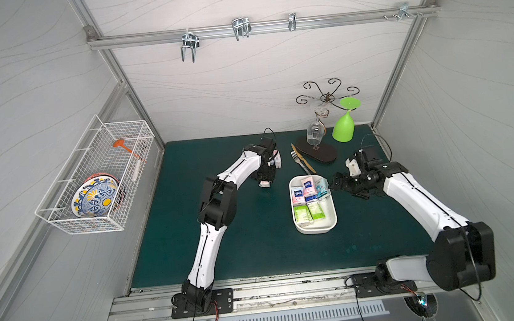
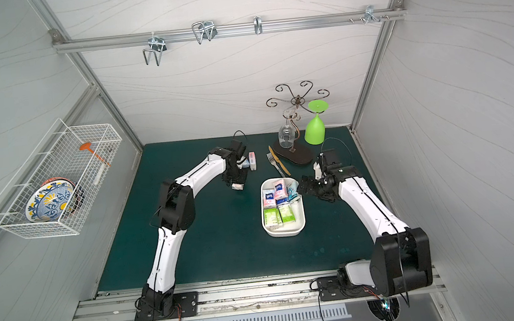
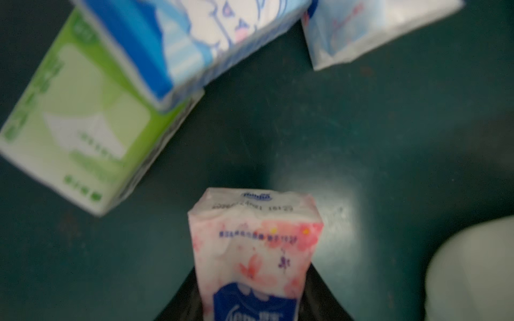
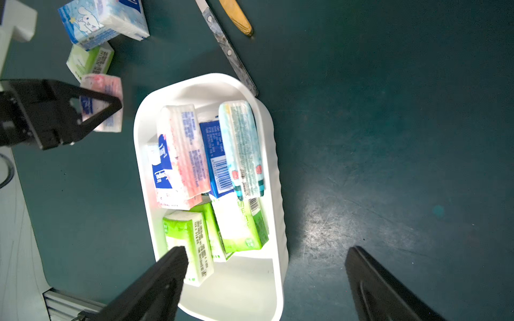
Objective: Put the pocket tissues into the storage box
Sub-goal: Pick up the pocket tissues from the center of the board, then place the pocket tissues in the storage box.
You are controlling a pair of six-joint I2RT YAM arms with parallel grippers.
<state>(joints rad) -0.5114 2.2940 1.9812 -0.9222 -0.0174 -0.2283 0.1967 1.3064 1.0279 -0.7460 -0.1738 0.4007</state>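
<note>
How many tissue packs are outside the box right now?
4. A pink pack is in the left claw; a green pack, a blue pack and a pale pack lie nearby on the mat. More may be hidden under the arm.

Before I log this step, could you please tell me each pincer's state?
Left pincer: closed on a pink tissue pack.
Right pincer: open, holding nothing.
</note>
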